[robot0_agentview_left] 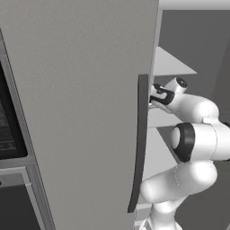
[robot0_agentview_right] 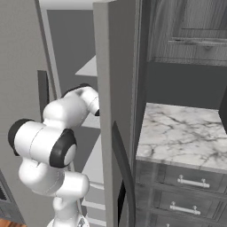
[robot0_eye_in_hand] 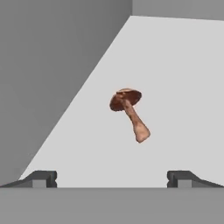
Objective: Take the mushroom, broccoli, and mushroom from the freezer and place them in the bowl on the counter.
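Freezer (robot0_agentview_left: 81, 112) open, arm reaches in between its two doors: left door with bar handle (robot0_agentview_left: 139, 143) close on one side, right door (robot0_agentview_right: 114, 88) close on the other. Tight gap, little side room. In the hand view the jaws stand wide apart over a white shelf (robot0_eye_in_hand: 175, 87). Shelf bare around the mushroom (robot0_eye_in_hand: 129, 113), free room on all sides of it. Grey inner wall (robot0_eye_in_hand: 52, 74) bounds the shelf on the view's left, back wall across the top. Counter (robot0_agentview_right: 181, 133) beyond the right door is bare.
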